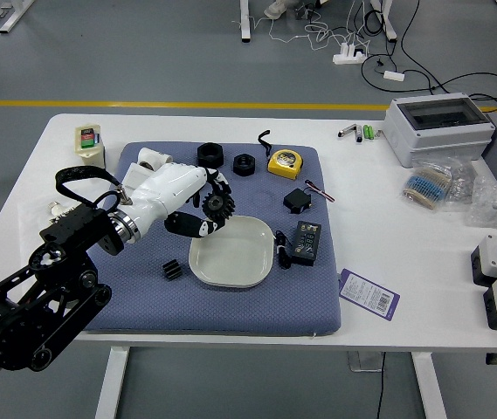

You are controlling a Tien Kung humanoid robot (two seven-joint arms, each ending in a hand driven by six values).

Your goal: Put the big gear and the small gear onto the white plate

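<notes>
One toothed black gear (218,207) hangs in the left hand (178,190).

Glossy black arm (65,316); round joint caps (42,357); looping black cable (87,172); white-shelled hand (168,194), black fingers (187,224)

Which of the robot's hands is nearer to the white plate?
Left. The left hand, gripping the black gear, reaches to the far-left edge of the white plate. The right hand is out of view.
</notes>
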